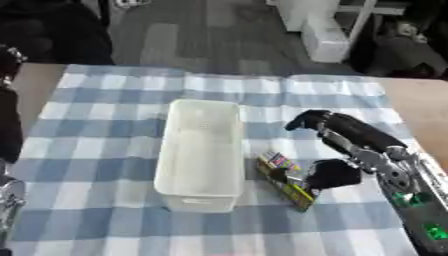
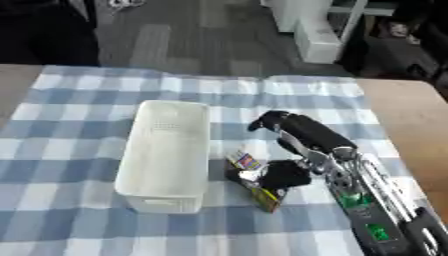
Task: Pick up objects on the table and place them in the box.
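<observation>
A white rectangular box (image 1: 171, 150) stands lengthwise in the middle of the blue-and-white checked cloth (image 1: 96, 100), and nothing shows inside it. A small flat packet (image 1: 282, 166), dark with yellow and colourful print, lies on the cloth just right of the box's near end. My right hand (image 1: 354, 136) comes in from the lower right and is open. Its fingers (image 1: 302, 120) stretch up and left beyond the packet, while its black thumb (image 1: 332, 174) hovers over the packet's middle. My left hand shows partly at the left edge.
Part of my left arm (image 1: 9, 125) runs down the left edge, beside the cloth. Bare wooden table (image 1: 420, 102) shows at the right and the far left. Beyond the table's far edge is a grey floor with white furniture (image 1: 319, 30).
</observation>
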Motion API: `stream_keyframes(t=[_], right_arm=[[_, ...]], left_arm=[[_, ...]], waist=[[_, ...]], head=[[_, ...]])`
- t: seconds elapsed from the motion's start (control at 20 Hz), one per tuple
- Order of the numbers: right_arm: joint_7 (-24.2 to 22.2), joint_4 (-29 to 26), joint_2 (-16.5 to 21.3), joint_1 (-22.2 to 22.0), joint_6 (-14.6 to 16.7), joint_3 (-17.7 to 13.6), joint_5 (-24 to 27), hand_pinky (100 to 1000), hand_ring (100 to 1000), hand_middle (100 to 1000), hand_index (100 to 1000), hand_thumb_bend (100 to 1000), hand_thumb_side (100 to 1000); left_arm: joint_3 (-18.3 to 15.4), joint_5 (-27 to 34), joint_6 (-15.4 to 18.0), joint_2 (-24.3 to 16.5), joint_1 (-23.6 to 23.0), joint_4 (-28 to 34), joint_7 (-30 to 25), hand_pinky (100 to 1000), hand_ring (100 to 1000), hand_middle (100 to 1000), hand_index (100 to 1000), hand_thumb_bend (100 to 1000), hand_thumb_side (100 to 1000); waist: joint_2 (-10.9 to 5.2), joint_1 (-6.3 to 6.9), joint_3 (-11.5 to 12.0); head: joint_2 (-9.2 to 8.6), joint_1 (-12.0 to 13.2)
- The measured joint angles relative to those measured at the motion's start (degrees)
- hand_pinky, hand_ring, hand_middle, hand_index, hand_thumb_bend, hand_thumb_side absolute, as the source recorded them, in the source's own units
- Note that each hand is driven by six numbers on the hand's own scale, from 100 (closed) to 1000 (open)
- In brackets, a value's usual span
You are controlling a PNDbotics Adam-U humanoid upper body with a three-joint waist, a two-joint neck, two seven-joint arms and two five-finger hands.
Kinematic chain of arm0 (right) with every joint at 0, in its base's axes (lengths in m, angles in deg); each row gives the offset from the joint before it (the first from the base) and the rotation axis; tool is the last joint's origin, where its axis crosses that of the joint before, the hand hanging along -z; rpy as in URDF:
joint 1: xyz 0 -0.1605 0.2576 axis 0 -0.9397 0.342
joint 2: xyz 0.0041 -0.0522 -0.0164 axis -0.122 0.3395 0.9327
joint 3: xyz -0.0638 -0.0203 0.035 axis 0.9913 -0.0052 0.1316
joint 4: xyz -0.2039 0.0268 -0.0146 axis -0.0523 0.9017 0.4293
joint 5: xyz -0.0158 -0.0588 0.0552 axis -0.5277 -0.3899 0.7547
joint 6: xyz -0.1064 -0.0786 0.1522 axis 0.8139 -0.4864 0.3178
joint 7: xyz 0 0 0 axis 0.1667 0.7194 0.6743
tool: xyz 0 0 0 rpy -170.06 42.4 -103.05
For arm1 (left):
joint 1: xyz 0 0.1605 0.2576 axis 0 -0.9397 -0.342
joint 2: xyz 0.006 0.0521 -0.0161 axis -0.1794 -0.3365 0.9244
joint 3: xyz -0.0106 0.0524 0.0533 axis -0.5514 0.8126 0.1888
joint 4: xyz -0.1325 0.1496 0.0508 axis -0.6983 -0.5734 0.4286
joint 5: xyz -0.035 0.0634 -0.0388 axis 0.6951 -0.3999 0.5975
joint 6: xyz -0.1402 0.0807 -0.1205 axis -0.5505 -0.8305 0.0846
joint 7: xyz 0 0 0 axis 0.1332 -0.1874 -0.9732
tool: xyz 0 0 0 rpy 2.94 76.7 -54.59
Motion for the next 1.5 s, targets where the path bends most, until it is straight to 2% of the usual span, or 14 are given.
stream_keyframes(t=[0.4, 0.95, 1.5], right_arm=[[-1.16, 0.14, -0.03, -0.12, -0.63, 0.45, -0.09, 770, 873, 857, 874, 668, 670], [-2.53, 3.80, 0.05, 1.80, -0.05, 2.13, -0.49, 776, 873, 862, 871, 668, 680], [-3.19, 6.03, 0.00, 2.69, 0.57, 2.50, -1.10, 781, 874, 868, 868, 663, 686]], left_arm=[[0.00, 0.00, 0.08, -0.02, 0.00, 0.00, 0.08, 672, 716, 797, 856, 609, 949], [0.00, 0.00, 0.07, -0.03, 0.00, 0.00, 0.07, 672, 716, 797, 856, 609, 949], [0.01, 0.00, 0.07, -0.03, 0.00, 0.00, 0.07, 673, 716, 797, 856, 610, 949]], waist=[[-0.39, -0.17, -0.07], [-0.40, -0.25, 0.15], [-0.40, -0.26, 0.27]], head=[[0.04, 0.00], [0.51, 0.00], [0.56, 0.00]])
